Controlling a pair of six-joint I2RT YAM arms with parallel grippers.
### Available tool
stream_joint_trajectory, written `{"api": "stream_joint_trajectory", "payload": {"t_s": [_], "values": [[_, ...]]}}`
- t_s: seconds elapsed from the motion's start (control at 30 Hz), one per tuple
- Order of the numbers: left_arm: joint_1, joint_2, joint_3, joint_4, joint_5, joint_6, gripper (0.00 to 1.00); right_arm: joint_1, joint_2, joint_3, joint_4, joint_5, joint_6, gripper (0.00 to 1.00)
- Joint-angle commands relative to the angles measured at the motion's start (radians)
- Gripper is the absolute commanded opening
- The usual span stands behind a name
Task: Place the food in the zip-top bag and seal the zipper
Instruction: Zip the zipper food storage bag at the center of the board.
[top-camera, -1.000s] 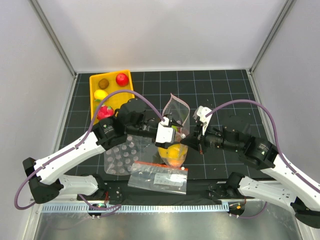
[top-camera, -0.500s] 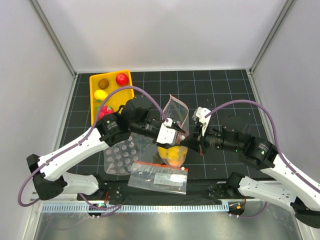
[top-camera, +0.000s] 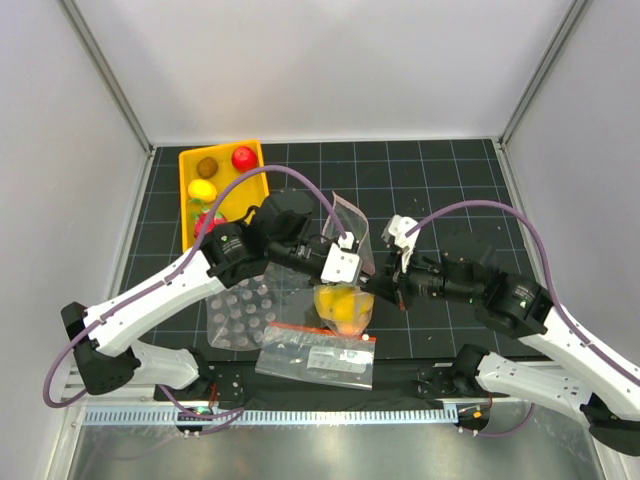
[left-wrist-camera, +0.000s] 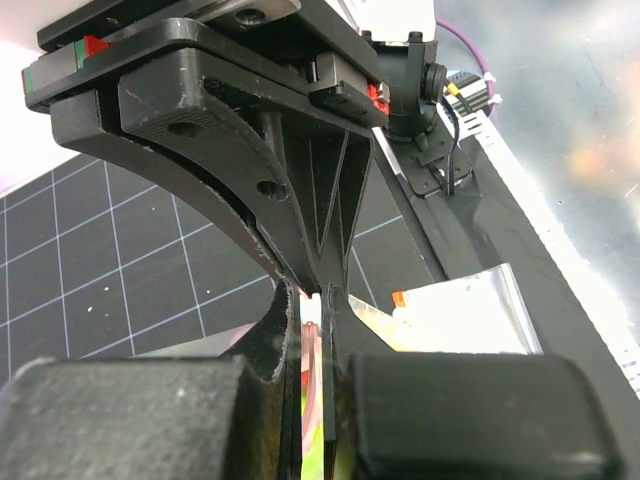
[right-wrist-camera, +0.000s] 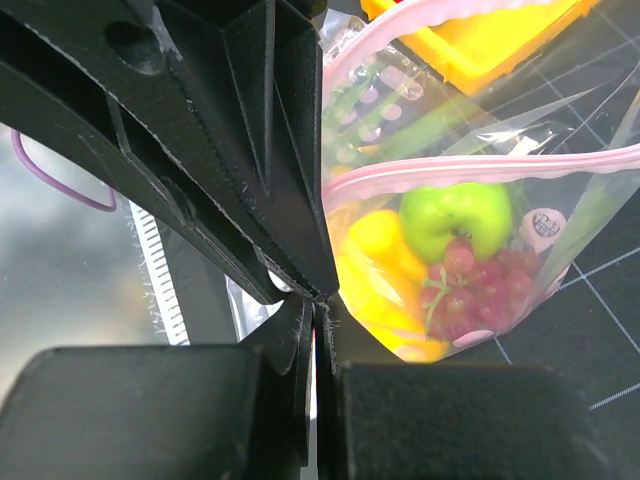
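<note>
Since the mouth has to stay up while fruit goes in, the two arms hold the zip-top bag between them above the table, loaded end hanging down. The left gripper has its fingers pressed together on a sliver of clear, pink-edged film. The right gripper looks nipped shut on the bag's edge too, right where the plastic meets its tips. That is my reading, as the film there is very thin.

The zipper is a soft pink strip. Its two lips stand well apart, so the mouth is open and sealing is not yet done. Through the thin, glossy plastic sit a shiny green apple, a cluster of dark red grapes and a smooth yellow fruit, slumped together at the bottom.

A few toy fruits lie in the yellow tray at the far left — perhaps more to load, though I can't be sure. Flat on the mat near the arm bases are a bubble sheet and a printed bag with a bold red band — neither is held.
</note>
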Motion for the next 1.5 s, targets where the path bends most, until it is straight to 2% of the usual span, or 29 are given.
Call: {"api": "stream_joint_trajectory", "payload": {"t_s": [0.0,0.37,0.6,0.73,0.93,1.1,1.2,1.47], "values": [[0.005,-0.007,0.027,0.016,-0.025,-0.006,0.0,0.008,-0.032,0.036,0.053,-0.002,0.014,0.01],[0.005,-0.043,-0.036,0.157,-0.19,-0.127,0.0,0.009,-0.193,-0.007,0.091,0.119,0.051,0.01],[0.005,-0.057,-0.062,0.194,-0.328,-0.219,0.0,0.008,-0.304,-0.027,0.098,0.261,0.088,0.01],[0.005,-0.064,-0.099,0.201,-0.455,-0.266,0.0,0.008,-0.356,-0.041,0.093,0.422,0.117,0.01],[0.005,-0.092,-0.171,0.234,-0.644,-0.303,0.0,0.008,-0.359,-0.074,0.097,0.6,0.14,0.01],[0.006,-0.122,-0.225,0.304,-0.813,-0.343,0.0,0.009,-0.351,-0.104,0.12,0.659,0.163,0.01],[0.006,-0.141,-0.242,0.312,-0.893,-0.348,0.0,0.008,-0.356,-0.114,0.122,0.759,0.198,0.01],[0.006,-0.234,-0.26,0.234,-0.989,-0.388,0.0,0.008,-0.373,-0.113,0.127,0.961,0.29,0.01]]}}
